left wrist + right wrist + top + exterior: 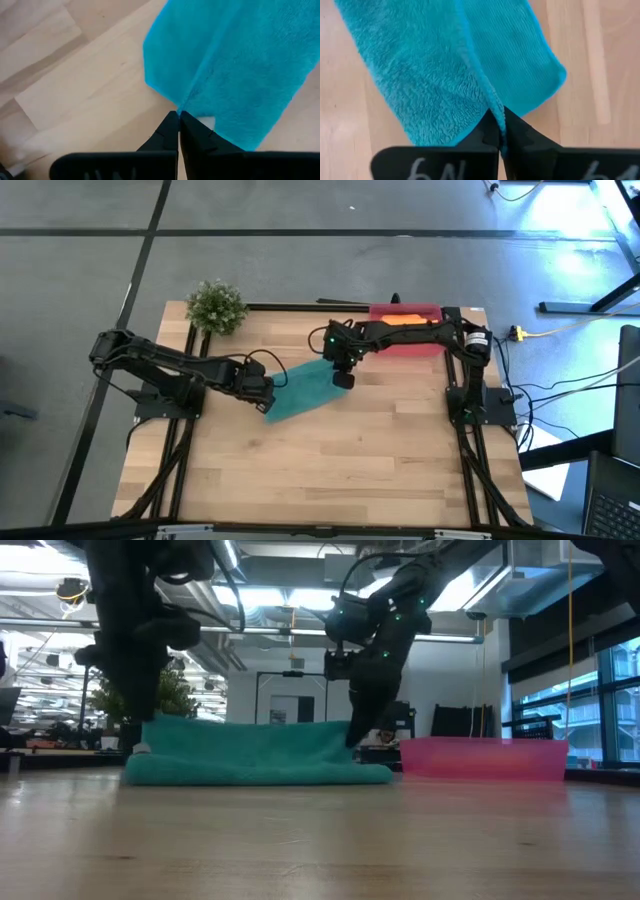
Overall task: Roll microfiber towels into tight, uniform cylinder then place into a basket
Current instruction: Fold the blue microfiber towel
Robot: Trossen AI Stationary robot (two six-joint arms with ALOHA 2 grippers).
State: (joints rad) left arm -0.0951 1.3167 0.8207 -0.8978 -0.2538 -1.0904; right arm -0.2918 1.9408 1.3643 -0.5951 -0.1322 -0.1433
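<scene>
Two grippers pinch the same teal towel (301, 388) with their jaws pressed together on its raised fold. Left gripper (178, 120) clamps the end nearer the table's middle-left; right gripper (496, 117) clamps the opposite end, closer to the basket. Between them the folded towel lies as a long strip on the wooden table (350, 460). Behind the right arm, at the far edge, sits the pinkish basket (420, 345) with the orange towel (405, 320) inside. A small green plant (216, 305) stands at the far left corner.

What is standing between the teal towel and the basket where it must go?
Nothing visible but the right arm. In the high view the right gripper and its arm are between the teal towel and the basket. Only the right arm reaches across above the basket, and an orange towel lies inside it.
</scene>
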